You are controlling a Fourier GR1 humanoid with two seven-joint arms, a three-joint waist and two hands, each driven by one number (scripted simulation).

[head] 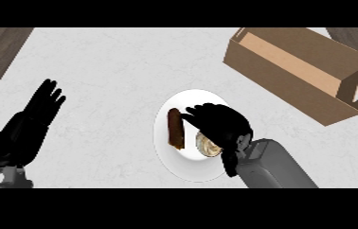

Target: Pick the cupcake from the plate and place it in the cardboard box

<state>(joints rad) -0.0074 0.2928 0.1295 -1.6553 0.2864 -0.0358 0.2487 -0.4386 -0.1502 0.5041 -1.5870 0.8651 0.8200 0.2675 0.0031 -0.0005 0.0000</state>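
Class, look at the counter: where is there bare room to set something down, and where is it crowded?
Bare counter lies between the resting left hand and the plate, and along the far edge left of the cardboard box. The plate is crowded: the right hand covers the cupcake beside a brown pastry.

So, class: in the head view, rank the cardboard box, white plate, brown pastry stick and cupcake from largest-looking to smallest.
1. Open brown cardboard box
2. Round white plate
3. Brown pastry stick
4. Cupcake, though the right robot hand partly hides it, so ranks 3 and 4 are unsure.
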